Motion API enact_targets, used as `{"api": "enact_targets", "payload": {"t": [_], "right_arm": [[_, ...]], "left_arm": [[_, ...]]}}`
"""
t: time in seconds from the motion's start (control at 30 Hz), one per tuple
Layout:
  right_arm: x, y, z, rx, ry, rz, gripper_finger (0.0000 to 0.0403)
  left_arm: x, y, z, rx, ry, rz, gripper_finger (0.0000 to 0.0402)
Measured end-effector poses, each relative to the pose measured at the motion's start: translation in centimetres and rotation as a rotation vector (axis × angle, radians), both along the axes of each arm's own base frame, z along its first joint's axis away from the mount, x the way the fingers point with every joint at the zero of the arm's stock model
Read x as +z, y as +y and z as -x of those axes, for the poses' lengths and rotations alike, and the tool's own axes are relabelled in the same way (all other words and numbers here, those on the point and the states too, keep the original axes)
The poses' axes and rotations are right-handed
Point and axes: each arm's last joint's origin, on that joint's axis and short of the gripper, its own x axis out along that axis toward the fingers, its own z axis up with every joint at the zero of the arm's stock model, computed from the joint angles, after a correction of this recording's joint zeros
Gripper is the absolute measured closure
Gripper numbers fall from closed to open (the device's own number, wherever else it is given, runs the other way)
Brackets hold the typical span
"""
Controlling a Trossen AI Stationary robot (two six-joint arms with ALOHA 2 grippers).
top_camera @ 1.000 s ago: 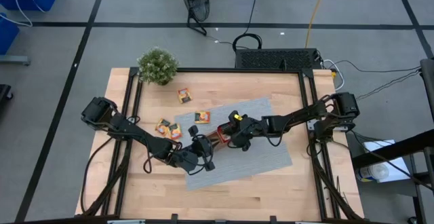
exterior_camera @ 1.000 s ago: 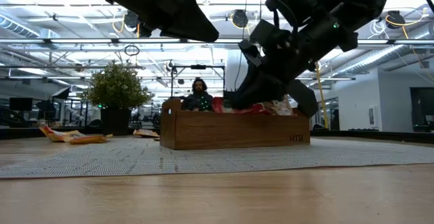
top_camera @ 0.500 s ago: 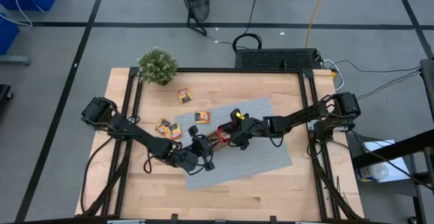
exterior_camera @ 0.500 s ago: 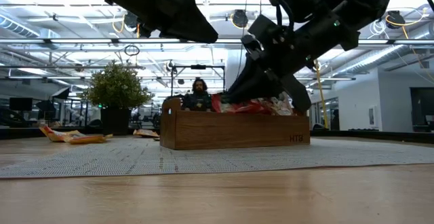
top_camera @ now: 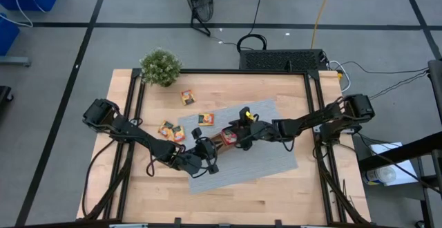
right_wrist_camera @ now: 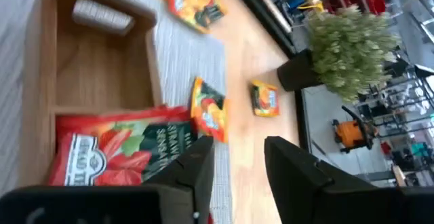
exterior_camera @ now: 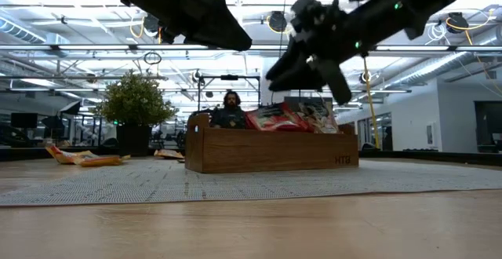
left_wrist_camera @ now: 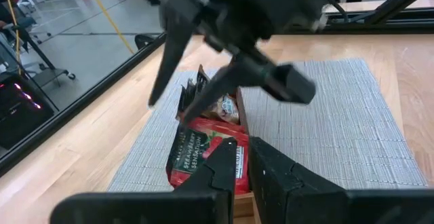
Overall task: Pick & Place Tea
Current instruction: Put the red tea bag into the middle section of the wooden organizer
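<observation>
Lifted off the wooden tray (exterior_camera: 271,151) toward three o'clock, right gripper (right_wrist_camera: 237,161) hangs fingers apart, red tea sachet (right_wrist_camera: 112,151) lying inside; next, reach back down to the tray's red sachets (top_camera: 173,130) and close; left gripper (left_wrist_camera: 243,166) waits nearly closed.

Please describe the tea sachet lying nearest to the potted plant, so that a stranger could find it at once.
Start at the green potted plant on the far left corner of the table. Just beside it, on bare wood, lies one orange-yellow sachet. It lies alone, away from the grey mat, while the other loose sachets cluster near the mat's edge.
</observation>
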Motion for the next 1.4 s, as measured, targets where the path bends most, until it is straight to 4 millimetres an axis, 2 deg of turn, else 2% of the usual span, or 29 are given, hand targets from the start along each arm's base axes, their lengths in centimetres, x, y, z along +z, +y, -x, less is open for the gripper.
{"api": "enact_targets", "payload": {"t": [0.1,0.2,0.33,0.4,0.47,0.57,0.63,0.83,0.97,1.1,1.4], "right_arm": [[0.7,0.5,0.4,0.013,-0.010,-0.032,0.0279],[1.1,1.3,1.1,0.062,0.077,0.022,0.0291],[3.9,2.5,0.5,0.098,0.216,0.084,0.0358],[5.8,3.0,-0.1,0.113,0.273,0.020,0.0390],[6.5,2.9,-0.6,0.120,0.361,-0.078,0.0397],[4.6,2.3,-0.9,0.115,0.544,-0.159,0.0402],[3.1,2.1,-1.2,0.116,0.603,-0.202,0.0402],[1.1,2.5,-2.4,0.138,0.571,-0.225,0.0403],[0.7,1.5,-3.0,0.109,0.556,-0.231,0.0403],[-0.8,0.5,-3.6,0.078,0.582,-0.244,0.0403],[-1.8,0.3,-3.9,0.035,0.596,-0.275,0.0403]], "left_arm": [[0.0,0.0,0.0,0.000,0.002,-0.001,0.0355],[0.0,0.0,0.0,0.000,0.002,0.000,0.0355],[0.0,0.0,0.0,0.002,0.001,0.001,0.0355],[0.0,0.1,0.0,0.003,0.001,0.002,0.0355],[0.0,0.1,0.0,0.005,0.002,0.004,0.0355],[-0.1,0.1,0.0,0.006,0.010,0.002,0.0355],[-0.2,0.1,0.0,0.007,0.016,-0.001,0.0355],[-0.2,0.2,0.1,0.009,0.023,-0.001,0.0355],[-0.4,0.2,0.2,0.015,0.035,0.005,0.0355],[-0.4,0.2,0.2,0.017,0.035,0.009,0.0355],[-0.5,0.2,0.2,0.019,0.037,0.011,0.0355]]}}
